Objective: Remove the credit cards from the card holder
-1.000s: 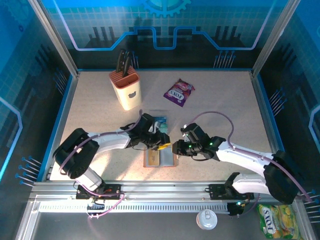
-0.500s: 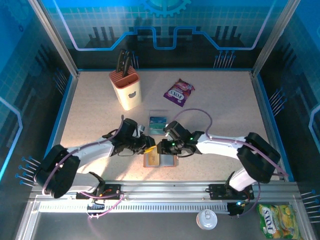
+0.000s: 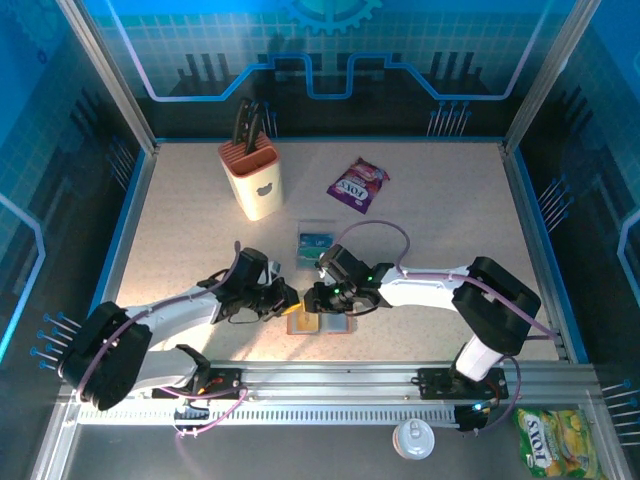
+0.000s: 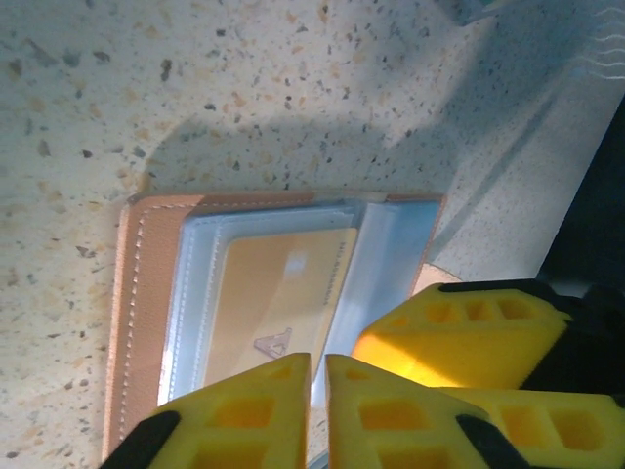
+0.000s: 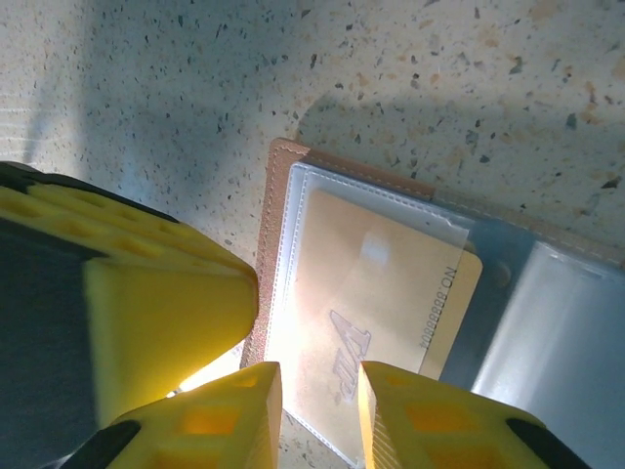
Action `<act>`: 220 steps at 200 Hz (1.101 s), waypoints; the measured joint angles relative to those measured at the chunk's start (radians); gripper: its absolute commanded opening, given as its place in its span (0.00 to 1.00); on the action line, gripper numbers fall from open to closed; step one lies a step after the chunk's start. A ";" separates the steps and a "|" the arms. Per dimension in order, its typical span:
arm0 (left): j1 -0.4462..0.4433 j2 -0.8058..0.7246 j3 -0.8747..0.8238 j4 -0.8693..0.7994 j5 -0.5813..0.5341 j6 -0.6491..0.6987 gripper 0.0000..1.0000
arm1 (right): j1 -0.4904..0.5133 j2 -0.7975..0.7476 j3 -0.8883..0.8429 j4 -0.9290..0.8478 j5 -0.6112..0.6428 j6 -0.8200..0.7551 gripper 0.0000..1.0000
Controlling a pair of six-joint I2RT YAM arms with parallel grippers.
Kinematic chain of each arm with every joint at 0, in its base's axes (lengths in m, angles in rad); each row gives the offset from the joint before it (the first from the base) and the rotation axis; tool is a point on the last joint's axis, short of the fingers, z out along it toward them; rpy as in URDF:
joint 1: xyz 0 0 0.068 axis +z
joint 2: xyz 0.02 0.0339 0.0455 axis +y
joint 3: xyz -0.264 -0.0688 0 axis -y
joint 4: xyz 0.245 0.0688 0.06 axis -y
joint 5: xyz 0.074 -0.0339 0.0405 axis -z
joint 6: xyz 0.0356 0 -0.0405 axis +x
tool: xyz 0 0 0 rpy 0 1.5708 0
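**Q:** Where is the card holder [image 3: 322, 322]?

**A:** It lies open flat on the tabletop [image 3: 450, 220], toward the near edge. A yellowish-tan card [image 5: 381, 283] sits in its clear sleeve.

**Q:** What is the state of the fingers?

**A:** Left fingers [image 4: 244, 410]: closed to a thin slit over the sleeve edge; a pinch cannot be confirmed. Right fingers [image 5: 439, 420]: slightly apart, straddling the card's end.

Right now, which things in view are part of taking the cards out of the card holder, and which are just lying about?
Job: card holder, tan card in its sleeve, teal card already out.
Lying about: knife block, purple snack packet, green snack packet.
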 measured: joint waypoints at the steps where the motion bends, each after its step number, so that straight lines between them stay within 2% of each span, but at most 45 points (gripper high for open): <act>1: 0.000 0.002 0.000 0.000 0.000 0.000 0.08 | 0.000 0.000 0.000 0.000 0.000 0.000 0.28; 33: 0.000 0.025 0.000 -0.007 -0.002 0.021 0.05 | 0.000 0.000 -0.006 0.012 0.000 0.011 0.29; 146: 0.000 0.068 -0.011 -0.026 -0.015 0.051 0.05 | 0.000 0.000 -0.021 0.011 0.004 0.019 0.39; 220: 0.000 0.068 -0.012 -0.026 -0.016 0.071 0.05 | 0.000 0.015 -0.028 0.012 0.003 0.022 0.39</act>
